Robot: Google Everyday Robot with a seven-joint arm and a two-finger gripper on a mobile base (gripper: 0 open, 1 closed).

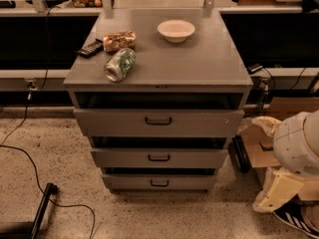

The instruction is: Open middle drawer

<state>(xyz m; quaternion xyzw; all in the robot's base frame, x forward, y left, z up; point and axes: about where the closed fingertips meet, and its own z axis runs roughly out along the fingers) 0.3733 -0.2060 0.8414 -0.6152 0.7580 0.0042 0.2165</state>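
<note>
A grey table (189, 63) with three stacked drawers faces the viewer. The middle drawer (199, 159), between the wider upper one and the narrower lowest one, looks shut, and its small black loop handle (158, 158) sits centred for a straight pull. On top lie a tipped can (119, 64), a snack bag (119, 41) and a bowl (176, 30). The gripper (271, 195) hangs low at the near right, well apart from the handle. It is open, and it holds nothing visible.
</note>
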